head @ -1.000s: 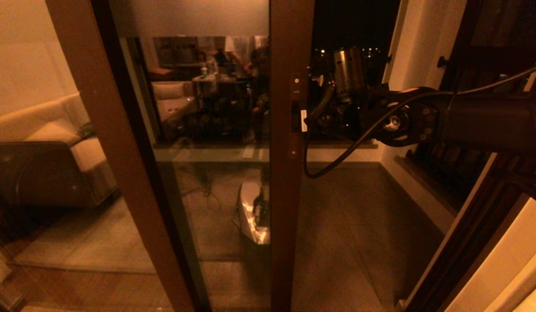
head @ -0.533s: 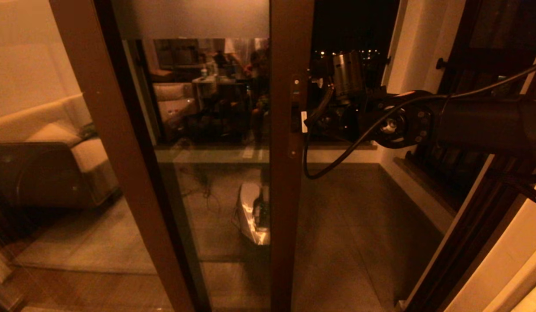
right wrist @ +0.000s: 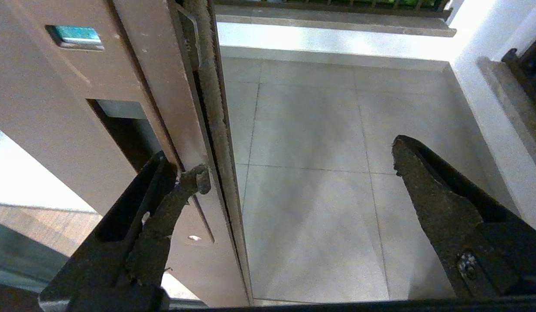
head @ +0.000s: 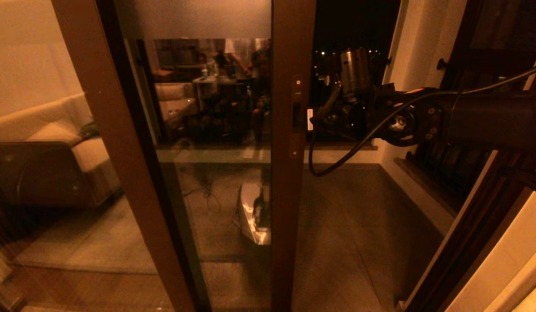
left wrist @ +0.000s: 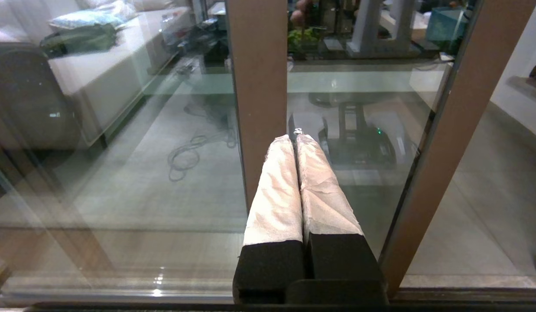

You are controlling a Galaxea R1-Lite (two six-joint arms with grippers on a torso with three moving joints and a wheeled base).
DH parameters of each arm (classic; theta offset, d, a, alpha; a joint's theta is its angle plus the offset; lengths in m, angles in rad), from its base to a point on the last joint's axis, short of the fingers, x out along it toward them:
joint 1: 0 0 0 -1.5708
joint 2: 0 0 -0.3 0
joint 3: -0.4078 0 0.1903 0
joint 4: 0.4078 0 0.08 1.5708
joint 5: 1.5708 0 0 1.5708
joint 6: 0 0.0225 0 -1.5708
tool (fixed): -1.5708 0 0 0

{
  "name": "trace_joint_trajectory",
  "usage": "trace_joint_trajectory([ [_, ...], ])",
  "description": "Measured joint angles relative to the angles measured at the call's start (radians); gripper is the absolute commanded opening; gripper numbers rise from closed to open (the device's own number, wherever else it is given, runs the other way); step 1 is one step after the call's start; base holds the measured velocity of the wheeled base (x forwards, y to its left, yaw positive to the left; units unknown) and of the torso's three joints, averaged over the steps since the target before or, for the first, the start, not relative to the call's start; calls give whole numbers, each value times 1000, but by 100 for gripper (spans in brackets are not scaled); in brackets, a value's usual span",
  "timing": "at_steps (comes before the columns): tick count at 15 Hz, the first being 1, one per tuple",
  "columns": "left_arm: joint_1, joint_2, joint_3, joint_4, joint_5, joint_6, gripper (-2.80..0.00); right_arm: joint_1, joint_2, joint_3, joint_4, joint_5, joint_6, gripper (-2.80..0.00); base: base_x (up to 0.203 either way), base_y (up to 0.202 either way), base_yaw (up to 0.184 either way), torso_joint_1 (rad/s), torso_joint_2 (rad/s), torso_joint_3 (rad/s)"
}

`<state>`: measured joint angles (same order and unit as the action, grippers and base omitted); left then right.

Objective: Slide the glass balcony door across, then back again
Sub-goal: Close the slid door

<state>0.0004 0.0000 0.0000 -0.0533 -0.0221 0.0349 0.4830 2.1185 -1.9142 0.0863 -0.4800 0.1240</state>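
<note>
Observed right gripper with fingers wide apart, clamped on nothing. Noted one worn fingertip lying at the free edge of the glass balcony door, just below the dark recess of the handle plate; could not confirm firm contact. Noted the other finger hanging clear over the balcony floor. Located the door's handled upright mid-view from the head camera, with an open gap to its right and the handle-less upright well to its left.

Judged slip-off the main hazard: a single fingertip bearing on a narrow edge, liable to skate past under a sideways push. Judged a second hazard in the frayed pad catching the brush seal along that edge. Flagged the slack cable looped near the handle as a possible snag. Recorded left gripper parked low before the glass, fingers pressed together.
</note>
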Motion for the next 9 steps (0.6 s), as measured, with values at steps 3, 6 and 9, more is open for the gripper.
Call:
trace_joint_trajectory([
  [3,0,0,0,0,0,0,-280,-4,-7,8,0,0,0,0,0,0,0,0,0,0],
  [6,0,0,0,0,0,0,-280,-7,-23,42,-9,-1,2,0,0,0,0,0,0,0],
  [9,0,0,0,0,0,0,-280,-9,-39,60,-5,-2,1,0,0,0,0,0,0,0],
])
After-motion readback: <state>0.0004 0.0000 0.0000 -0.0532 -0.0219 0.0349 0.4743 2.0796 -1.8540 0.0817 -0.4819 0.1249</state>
